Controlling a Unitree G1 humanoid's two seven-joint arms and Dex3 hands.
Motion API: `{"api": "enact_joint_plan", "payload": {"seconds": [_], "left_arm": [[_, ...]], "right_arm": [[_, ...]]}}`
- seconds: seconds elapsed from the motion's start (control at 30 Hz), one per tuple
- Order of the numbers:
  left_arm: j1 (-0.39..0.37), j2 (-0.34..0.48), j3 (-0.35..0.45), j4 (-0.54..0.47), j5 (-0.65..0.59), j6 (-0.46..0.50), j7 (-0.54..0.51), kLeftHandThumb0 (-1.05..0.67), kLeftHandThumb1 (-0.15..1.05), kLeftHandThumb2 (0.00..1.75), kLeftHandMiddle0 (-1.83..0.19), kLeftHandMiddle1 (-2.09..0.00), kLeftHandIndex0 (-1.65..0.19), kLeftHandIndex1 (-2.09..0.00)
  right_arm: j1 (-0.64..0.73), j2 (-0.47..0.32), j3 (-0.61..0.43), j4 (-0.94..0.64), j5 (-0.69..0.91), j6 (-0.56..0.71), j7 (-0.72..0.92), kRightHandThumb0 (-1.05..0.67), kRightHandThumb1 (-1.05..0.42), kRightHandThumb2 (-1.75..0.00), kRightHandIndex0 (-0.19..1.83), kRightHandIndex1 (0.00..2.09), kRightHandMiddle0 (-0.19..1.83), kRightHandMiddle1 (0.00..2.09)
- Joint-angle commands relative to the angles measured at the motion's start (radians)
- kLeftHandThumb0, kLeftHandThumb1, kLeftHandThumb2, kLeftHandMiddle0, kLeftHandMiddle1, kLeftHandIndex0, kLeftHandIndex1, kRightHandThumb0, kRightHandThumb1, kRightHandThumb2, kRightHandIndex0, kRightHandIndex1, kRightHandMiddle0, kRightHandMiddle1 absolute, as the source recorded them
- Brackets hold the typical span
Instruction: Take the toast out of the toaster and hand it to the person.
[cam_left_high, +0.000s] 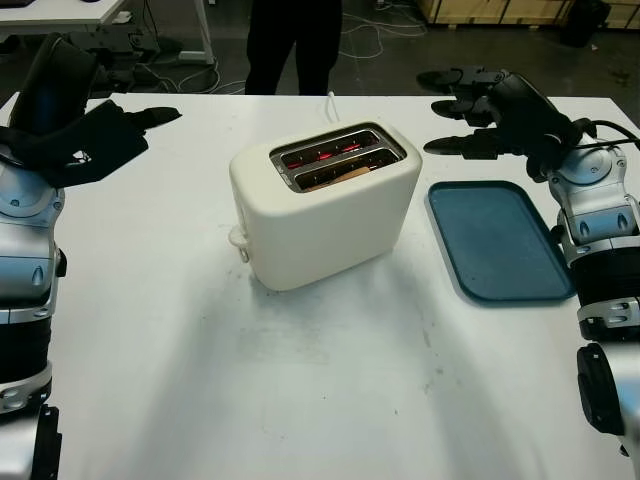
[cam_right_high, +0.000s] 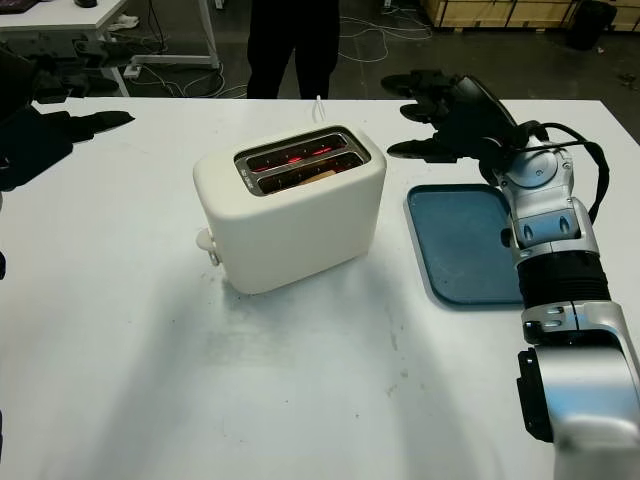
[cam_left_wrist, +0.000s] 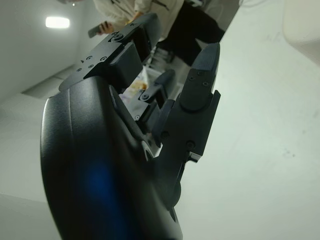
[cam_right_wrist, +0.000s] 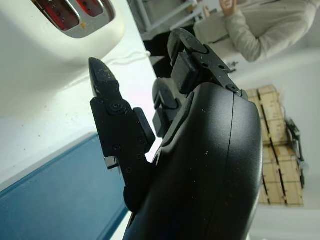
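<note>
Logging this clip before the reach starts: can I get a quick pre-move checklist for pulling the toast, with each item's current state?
1. Toast reachable in the toaster: not ok; it sits low in the near slot, and the elements glow red.
2. Right robot hand free: ok; open, above the table behind the blue tray.
3. Left robot hand free: ok; open, above the table left of the toaster.
4. Path from right robot hand to the slots: ok; nothing lies between.
5. Person ready to receive: cannot tell; they stand behind the table, with no hand held out.
</note>
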Motion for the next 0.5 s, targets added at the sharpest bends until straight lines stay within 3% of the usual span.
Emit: {"api": "enact_joint_plan", "payload": {"seconds": [0.0, 0.47], "left_arm": [[-0.003, 0.004, -0.005, 0.014, 0.001, -0.014, -0.004, -0.29, 0.78, 0.01, -0.83, -0.24, -0.77, -0.13], [-0.001, -0.016, -0.007, 0.014, -0.005, 0.012, -0.017, -0.36, 0.82, 0.01, -0.78, -0.24, -0.74, -0.1]], "right_arm": [[-0.01, -0.015, 0.0, 0.003, -0.002, -0.027, 0.004, -0.28, -0.81, -0.01, 0.51, 0.03, 0.49, 0.02], [-0.004, -0.02, 0.004, 0.013, -0.018, -0.055, 0.0, -0.31, -0.82, 0.0, 0.53, 0.03, 0.51, 0.01]]}}
